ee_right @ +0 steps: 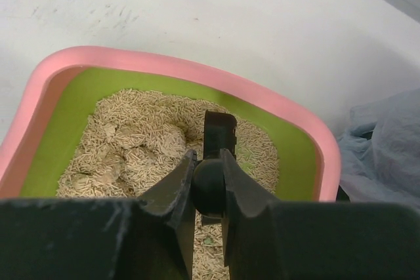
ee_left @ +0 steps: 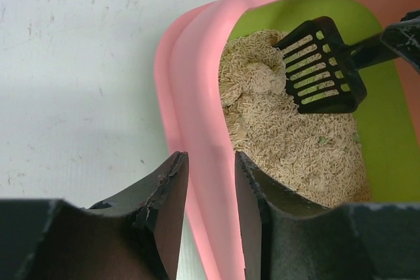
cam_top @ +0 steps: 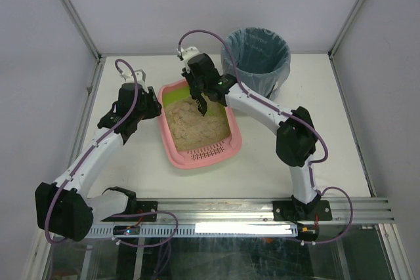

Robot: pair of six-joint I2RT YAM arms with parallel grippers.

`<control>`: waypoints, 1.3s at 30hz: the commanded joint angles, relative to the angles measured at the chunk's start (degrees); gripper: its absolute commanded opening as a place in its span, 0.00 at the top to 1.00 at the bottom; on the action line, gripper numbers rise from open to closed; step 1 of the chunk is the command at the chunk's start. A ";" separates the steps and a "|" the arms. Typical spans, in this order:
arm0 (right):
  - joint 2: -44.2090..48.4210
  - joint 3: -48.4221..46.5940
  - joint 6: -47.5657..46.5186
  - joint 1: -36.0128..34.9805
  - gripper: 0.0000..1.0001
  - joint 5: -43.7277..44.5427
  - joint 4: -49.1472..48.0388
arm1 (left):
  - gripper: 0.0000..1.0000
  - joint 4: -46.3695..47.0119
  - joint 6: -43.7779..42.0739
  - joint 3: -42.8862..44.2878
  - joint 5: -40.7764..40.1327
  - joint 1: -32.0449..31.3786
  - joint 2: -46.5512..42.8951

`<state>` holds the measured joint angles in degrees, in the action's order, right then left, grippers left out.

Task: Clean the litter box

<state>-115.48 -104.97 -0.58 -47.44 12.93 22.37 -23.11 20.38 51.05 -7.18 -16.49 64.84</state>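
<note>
The litter box (cam_top: 205,157) is a pink tray with a lime-green inner wall and beige litter, in the middle of the table. My left gripper (cam_top: 155,107) is at its left rim (ee_left: 197,96). The jaws stand one on each side of the rim, closing on it (ee_left: 210,157). My right gripper (cam_top: 197,94) is over the far half of the box, shut on the handle of the black slotted scoop (cam_top: 199,105). The scoop head (ee_left: 320,65) hangs just above the litter, beside pale clumps (ee_left: 257,75). In the right wrist view the scoop (ee_right: 219,132) points edge-on ahead of my fingers (ee_right: 209,157).
A round black bin lined with a blue bag (cam_top: 257,52) stands behind and to the right of the box, and its bag shows in the right wrist view (ee_right: 387,142). White enclosure walls stand left, right and behind. A metal rail (cam_top: 262,209) runs along the near edge.
</note>
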 commanded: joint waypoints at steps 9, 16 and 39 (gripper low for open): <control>3.42 3.22 17.08 3.01 1.00 -6.67 -3.70 | 0.69 0.19 0.19 1.15 0.78 0.84 2.28; 5.92 8.92 24.66 3.67 1.00 -2.64 -3.48 | 0.71 0.01 0.01 1.34 1.42 0.77 3.16; 18.61 37.89 47.02 3.35 1.00 -4.98 -22.50 | 0.77 -0.39 -0.51 1.99 3.78 0.85 6.21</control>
<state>-98.15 -71.53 35.75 -43.18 12.47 0.49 -25.32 20.14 51.18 -6.92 -15.64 70.59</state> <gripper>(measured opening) 0.184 0.241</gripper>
